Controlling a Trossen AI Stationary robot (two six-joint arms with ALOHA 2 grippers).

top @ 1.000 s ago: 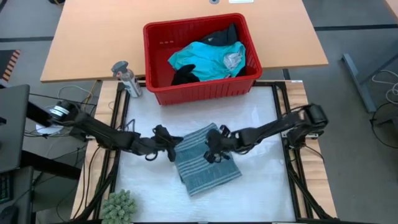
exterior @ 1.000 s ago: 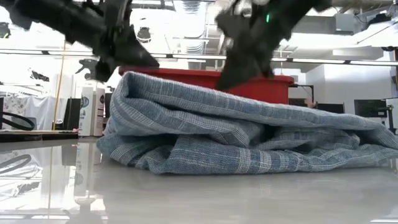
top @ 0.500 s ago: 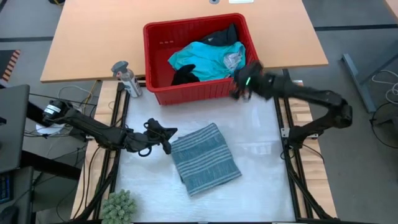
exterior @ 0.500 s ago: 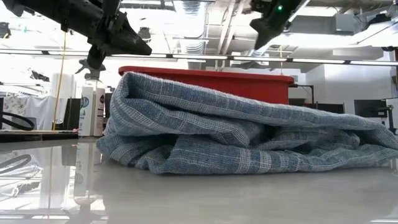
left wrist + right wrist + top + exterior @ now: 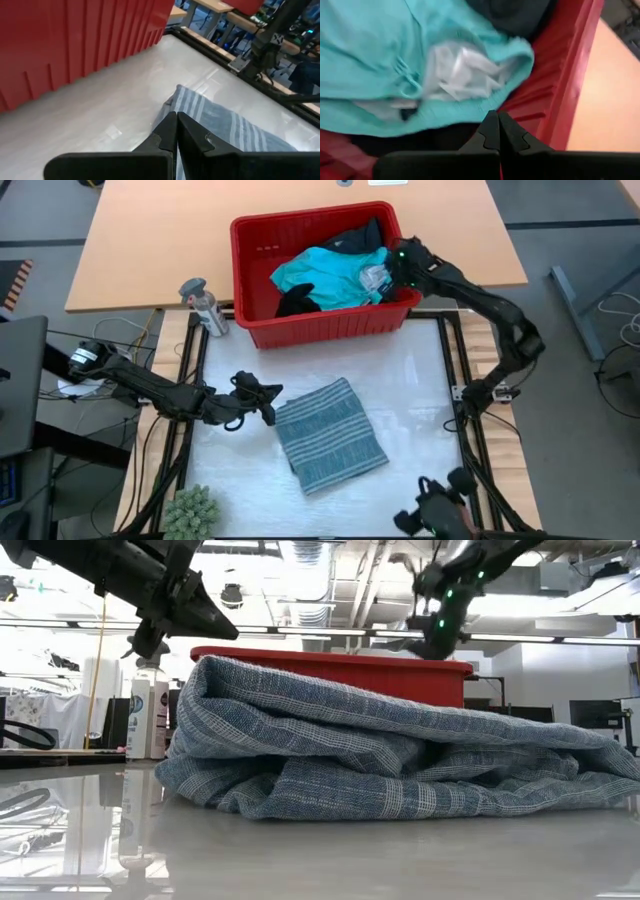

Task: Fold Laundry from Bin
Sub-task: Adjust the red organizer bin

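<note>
Take the red bin [image 5: 262,240] as your landmark: it sits on the far side of the white mat, and inside it lie 1 bright turquoise garment [image 5: 325,275] and black garments [image 5: 355,238] tucked around it. Expect all of it to be light, limp and floppy, so it will sag and drag whatever lies on it; a pinch on a bunched ridge or hem should lift cleaner than a grab at flat cloth. On the turquoise piece, the crumpled pale patch [image 5: 457,70] near the bin's right wall looks like the easiest fold to catch. Your right gripper [image 5: 403,262] hangs over the bin's right rim, just above that patch, with its 2 fingers pressed together and nothing between them, so you will need to spread them before going down. On the near side of the bin, the blue-grey striped garment [image 5: 330,434] lies folded into a neat rectangle on the mat. Your left gripper [image 5: 262,394] waits just beside that garment's left edge, fingers likewise closed on nothing, not touching the cloth as far as the overhead view shows.
</note>
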